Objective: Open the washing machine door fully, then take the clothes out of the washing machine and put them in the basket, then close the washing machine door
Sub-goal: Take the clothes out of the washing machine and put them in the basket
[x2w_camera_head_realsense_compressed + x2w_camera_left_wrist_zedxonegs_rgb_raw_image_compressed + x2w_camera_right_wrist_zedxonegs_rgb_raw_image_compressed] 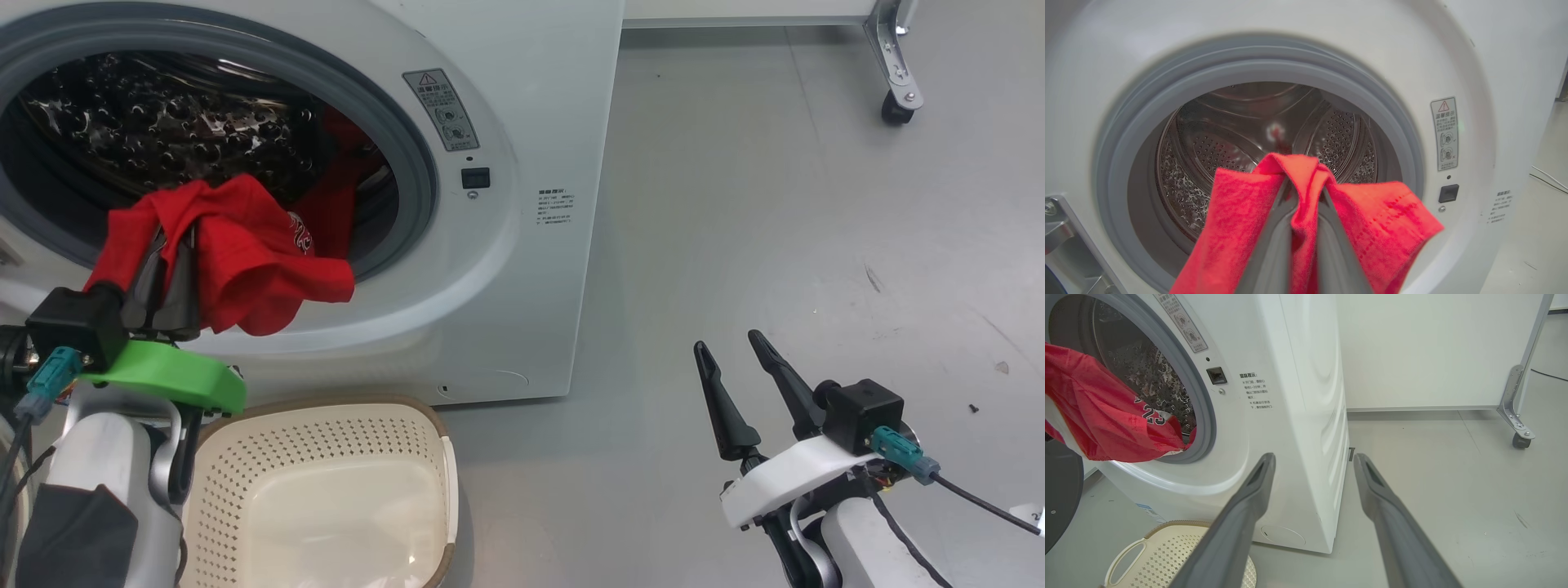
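While the left gripper (170, 245) is pinching a fold of the red jersey (261, 261) between its pressed-together fingers, the cloth is draping over both fingertips and hanging down on their right, just outside the grey-ringed mouth of the washing machine (522, 122). More red fabric (339, 204) is lying farther in. The cream basket (269, 465) is sitting below, near the machine's front. The right gripper (728, 343) is hovering well to the right, fingers spread, holding nothing.
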### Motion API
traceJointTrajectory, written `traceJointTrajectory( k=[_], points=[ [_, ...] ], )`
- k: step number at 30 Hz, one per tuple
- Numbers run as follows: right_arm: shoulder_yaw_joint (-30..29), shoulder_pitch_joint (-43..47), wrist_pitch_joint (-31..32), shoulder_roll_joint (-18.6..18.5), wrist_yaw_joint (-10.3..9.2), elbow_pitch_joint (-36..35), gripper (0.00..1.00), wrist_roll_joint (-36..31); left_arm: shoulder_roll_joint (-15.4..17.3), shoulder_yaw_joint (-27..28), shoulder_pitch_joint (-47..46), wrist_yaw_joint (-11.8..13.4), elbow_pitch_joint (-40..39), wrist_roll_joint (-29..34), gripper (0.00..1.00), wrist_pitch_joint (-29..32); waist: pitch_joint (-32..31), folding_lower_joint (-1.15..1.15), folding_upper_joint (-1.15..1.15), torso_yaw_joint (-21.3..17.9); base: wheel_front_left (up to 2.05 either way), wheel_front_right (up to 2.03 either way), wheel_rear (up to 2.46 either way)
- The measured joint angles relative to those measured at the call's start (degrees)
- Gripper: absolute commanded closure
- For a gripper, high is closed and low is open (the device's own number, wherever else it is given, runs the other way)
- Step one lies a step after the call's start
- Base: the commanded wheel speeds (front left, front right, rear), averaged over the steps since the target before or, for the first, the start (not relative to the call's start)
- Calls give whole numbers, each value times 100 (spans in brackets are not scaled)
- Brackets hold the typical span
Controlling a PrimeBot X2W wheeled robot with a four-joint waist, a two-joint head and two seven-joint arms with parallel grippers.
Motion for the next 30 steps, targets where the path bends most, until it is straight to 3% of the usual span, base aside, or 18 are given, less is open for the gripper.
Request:
traceJointTrajectory(
  k=[8, 16, 30],
  points=[
    [2, 2, 0, 1, 0, 0, 0, 0, -38, -115, 202, 0, -104, 16, 100, 14, -7, 0, 0, 6, 0, 0, 0],
    [57, 7, 0, 4, 0, -15, 0, 0, -83, -270, 688, 0, 104, 29, 100, 422, 55, 0, 0, -20, 0, 0, 0],
    [152, -59, 0, -31, 0, -137, 0, -15, -73, -299, 896, 51, 506, 29, 100, 827, 565, 0, 0, -209, 0, 0, 0]
  ],
)
